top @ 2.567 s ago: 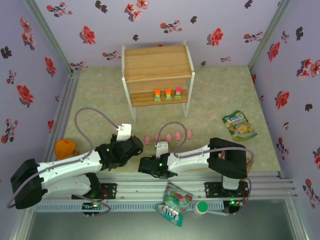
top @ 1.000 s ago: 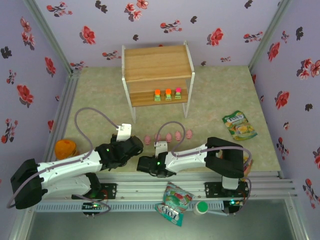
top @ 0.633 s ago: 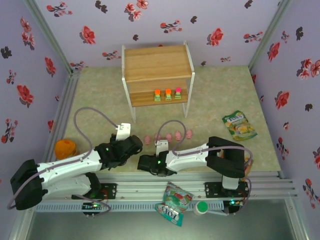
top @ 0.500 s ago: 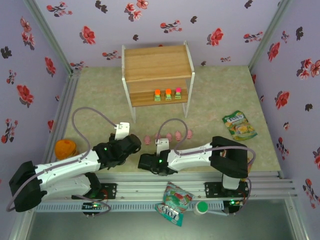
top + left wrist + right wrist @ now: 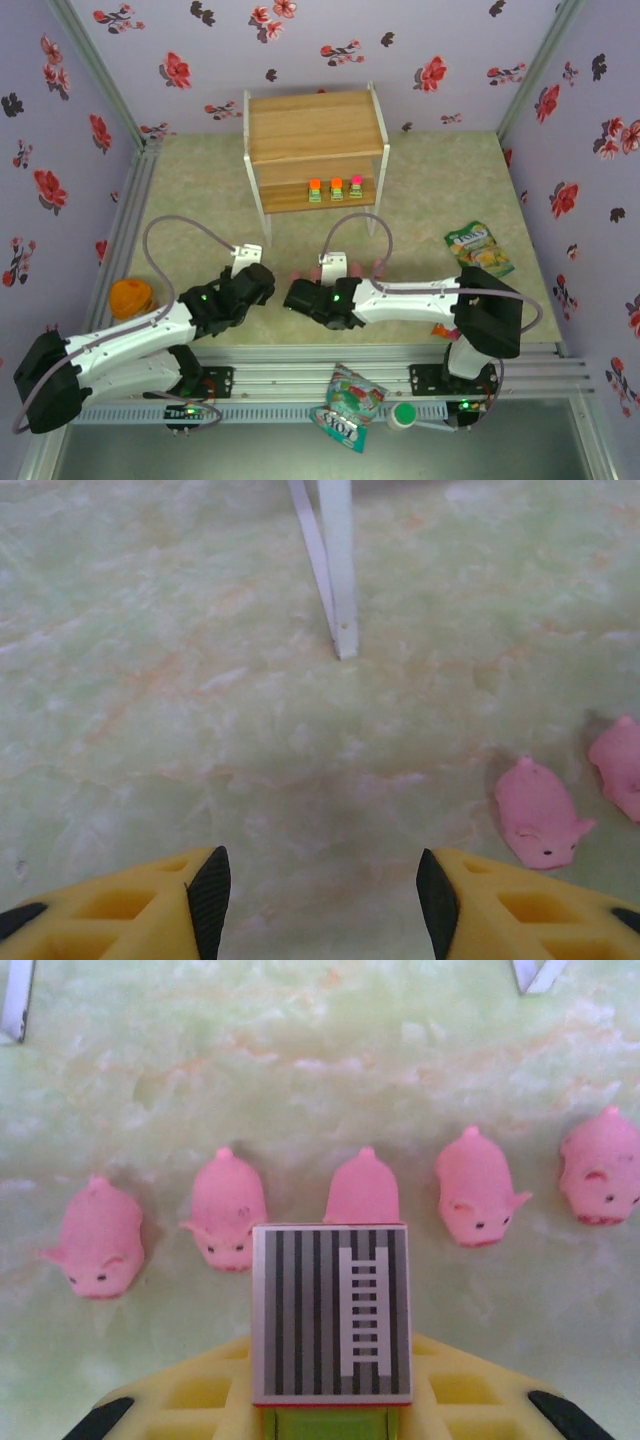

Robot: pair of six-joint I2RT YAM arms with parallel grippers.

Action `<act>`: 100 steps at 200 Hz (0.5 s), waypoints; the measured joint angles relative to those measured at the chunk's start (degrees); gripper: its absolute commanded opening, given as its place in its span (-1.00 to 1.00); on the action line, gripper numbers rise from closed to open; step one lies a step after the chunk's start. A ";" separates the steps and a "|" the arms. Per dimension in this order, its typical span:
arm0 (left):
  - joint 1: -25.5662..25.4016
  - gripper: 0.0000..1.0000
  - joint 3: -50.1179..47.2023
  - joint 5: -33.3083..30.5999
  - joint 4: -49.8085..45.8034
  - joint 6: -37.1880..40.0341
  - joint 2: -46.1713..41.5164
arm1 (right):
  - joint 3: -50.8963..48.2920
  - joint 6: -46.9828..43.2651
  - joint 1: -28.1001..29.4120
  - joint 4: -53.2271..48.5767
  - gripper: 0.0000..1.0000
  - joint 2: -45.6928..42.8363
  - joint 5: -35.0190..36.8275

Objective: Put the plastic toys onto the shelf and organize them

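My right gripper (image 5: 325, 1415) is shut on a blocky toy (image 5: 330, 1310) that has a grey striped top and a green base. It hovers just near of a row of several pink pigs (image 5: 228, 1210) on the floor. In the top view this gripper (image 5: 300, 297) sits left of a pig (image 5: 380, 267). My left gripper (image 5: 323, 905) is open over bare floor, with two pigs (image 5: 538, 815) to its right and a white shelf leg (image 5: 335, 570) ahead. The shelf (image 5: 315, 125) stands at the back, with three blocky toys (image 5: 337, 188) on its lower board.
An orange round object (image 5: 130, 297) lies left of the left arm (image 5: 130, 335). A snack bag (image 5: 480, 250) lies at the right. Another snack bag (image 5: 345, 400) rests on the rails at the near edge. Flowered walls enclose the floor.
The right arm has swung forward and up, carrying the blocky toy up to the row of pigs. The left gripper has crept slightly forward.
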 measured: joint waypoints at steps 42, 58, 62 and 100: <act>0.68 0.17 -0.83 4.63 2.95 1.53 0.72 | 3.93 -4.74 -2.99 -0.09 -0.51 -0.28 0.59; 0.72 0.17 -0.83 6.01 3.80 2.01 1.27 | 5.53 -6.49 -4.02 -0.11 -0.51 -0.28 0.72; 0.74 0.17 -0.83 6.25 3.91 2.10 1.38 | 5.97 -6.95 -4.28 -0.07 -0.51 -0.28 0.74; 0.87 0.19 -0.83 9.27 5.09 2.69 1.66 | 9.55 -10.97 -6.64 -0.04 -0.51 -0.28 0.90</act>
